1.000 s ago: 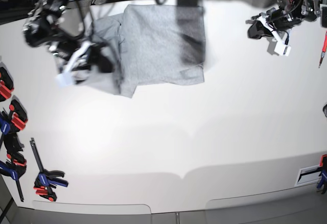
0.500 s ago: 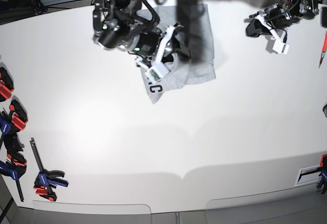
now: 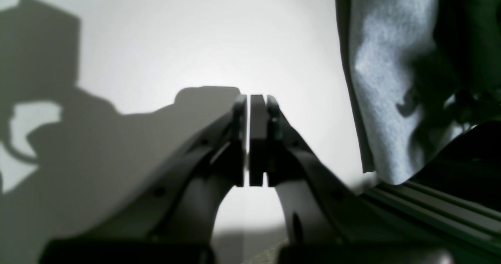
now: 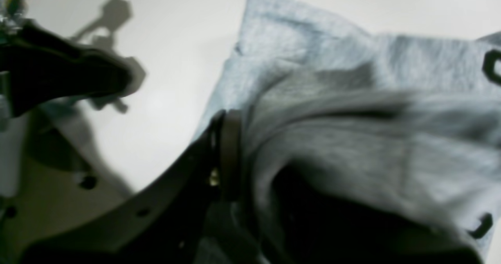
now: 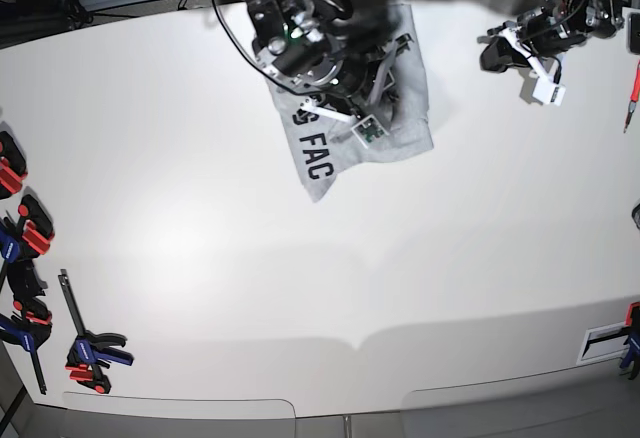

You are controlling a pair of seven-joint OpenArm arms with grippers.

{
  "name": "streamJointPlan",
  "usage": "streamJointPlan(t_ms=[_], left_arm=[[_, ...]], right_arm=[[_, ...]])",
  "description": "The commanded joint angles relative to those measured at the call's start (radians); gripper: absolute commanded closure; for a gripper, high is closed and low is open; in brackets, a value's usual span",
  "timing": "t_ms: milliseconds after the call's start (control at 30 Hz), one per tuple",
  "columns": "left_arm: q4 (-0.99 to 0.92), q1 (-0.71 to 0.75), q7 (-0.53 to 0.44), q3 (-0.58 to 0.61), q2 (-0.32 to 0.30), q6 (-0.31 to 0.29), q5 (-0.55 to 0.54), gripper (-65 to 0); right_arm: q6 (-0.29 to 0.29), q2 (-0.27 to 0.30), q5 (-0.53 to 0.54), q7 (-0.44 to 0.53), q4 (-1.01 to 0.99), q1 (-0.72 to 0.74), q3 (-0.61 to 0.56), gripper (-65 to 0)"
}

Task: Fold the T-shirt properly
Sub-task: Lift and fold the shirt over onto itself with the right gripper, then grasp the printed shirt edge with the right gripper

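T-shirt [image 5: 350, 108] is lying bunched at the far edge of the desk [image 5: 300, 278], lettering showing. Right end effector [image 4: 250, 154] is sitting against cloth; grip unclear. Left end effector [image 3: 250, 139] is idling closed, empty. Risk: a snagged layer dragging the fold apart.

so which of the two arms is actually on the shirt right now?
The right arm, over the T-shirt at the table's far edge with cloth against its fingers. The left gripper sits apart, shut on nothing.

One T-shirt [image 5: 345, 143] — two arms — several clamps [image 5: 92, 348] along the table [image 5: 300, 278] edge.
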Motion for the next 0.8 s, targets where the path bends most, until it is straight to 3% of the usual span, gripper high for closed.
streamJointPlan(t_ms=[0, 233, 433, 533, 667, 767], left_arm=[[0.016, -0.002, -0.008, -0.006, -0.016, -0.01, -0.02, 0.0], [0.016, -0.002, -0.008, -0.006, -0.016, -0.01, -0.02, 0.0], [0.016, -0.002, -0.008, -0.006, -0.016, -0.01, -0.02, 0.0], [0.016, -0.002, -0.008, -0.006, -0.016, -0.01, -0.02, 0.0], [0.016, -0.002, -0.008, -0.006, -0.016, -0.011, -0.019, 0.0], [0.016, -0.002, -0.008, -0.006, -0.016, -0.011, -0.019, 0.0]], right_arm=[[-0.007, -0.01, -0.005, 0.024, 0.02, 0.012, -0.019, -11.8], [-0.046, -0.01, -0.066, 0.032, 0.02, 0.068, -0.122, -11.8], [-0.045, -0.01, -0.04, 0.06, 0.02, 0.069, -0.129, -11.7], [-0.008, -0.01, 0.007, 0.071, 0.02, 0.069, -0.129, -12.3], [0.014, -0.01, -0.101, 0.072, 0.026, 0.069, -0.126, -25.1], [-0.017, -0.01, -0.253, 0.07, 0.058, 0.067, -0.126, -31.9]])
